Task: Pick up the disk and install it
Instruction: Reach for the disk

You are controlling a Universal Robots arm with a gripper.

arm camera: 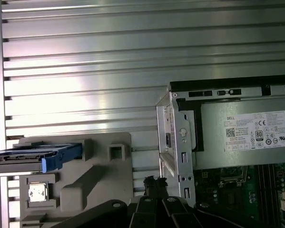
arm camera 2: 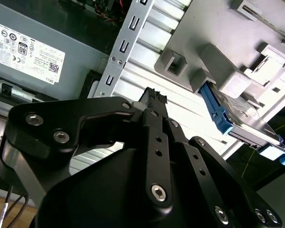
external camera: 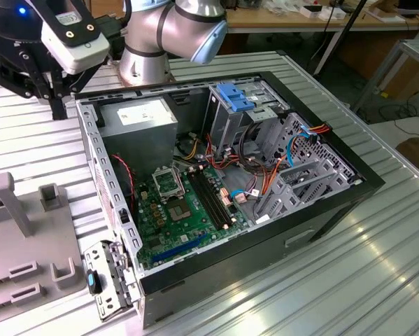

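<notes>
Gripper (arm camera 2: 152,96), pinched narrow and empty, hangs at ten o'clock of the computer case (external camera: 335,210) in the exterior view; disk (arm camera: 23,156) stands edgewise in grey holder (arm camera: 94,173).

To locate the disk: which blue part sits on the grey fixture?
The disk in its bright blue carrier, beside the case; the light-blue latch piece is inside the case.

Matt black pincer (arm camera 2: 154,96), ribbed glossy aluminium bench (arm camera: 132,47) beneath it, disk (arm camera: 33,157) nearby in smooth blue plastic carrier, bare sheet-metal case (arm camera: 180,142) beside it
</notes>
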